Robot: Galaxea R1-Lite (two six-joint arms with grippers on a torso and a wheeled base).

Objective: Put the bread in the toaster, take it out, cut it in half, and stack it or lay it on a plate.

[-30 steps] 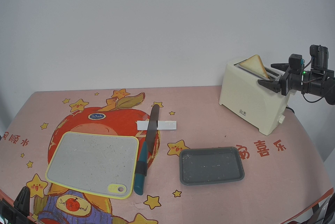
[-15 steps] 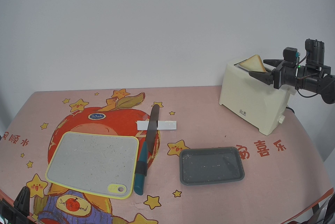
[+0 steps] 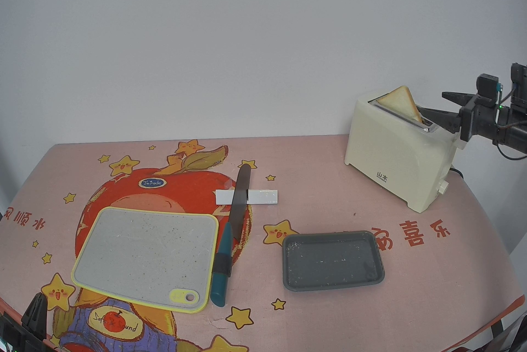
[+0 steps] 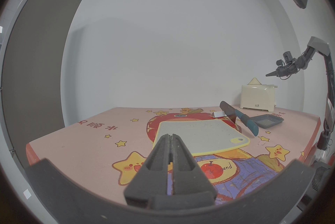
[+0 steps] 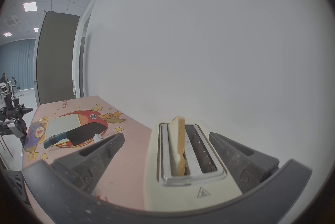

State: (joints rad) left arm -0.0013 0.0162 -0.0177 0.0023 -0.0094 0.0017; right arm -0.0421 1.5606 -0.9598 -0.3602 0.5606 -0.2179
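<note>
Right gripper point(image 3: 433, 102) is wide open and empty, just past the end of the toaster point(image 3: 398, 161) at the far right corner of the table point(image 3: 329, 166). Bread slice point(image 5: 177, 144) stands on edge in one slot, corner poking up, dead ahead of the gripper with its long axis running straight at it (flat faces out to either side, so a straight-in pinch looks right). Left gripper point(image 4: 171, 137) sits closed off the near left corner, well apart, so I'd go in from the right.
</note>
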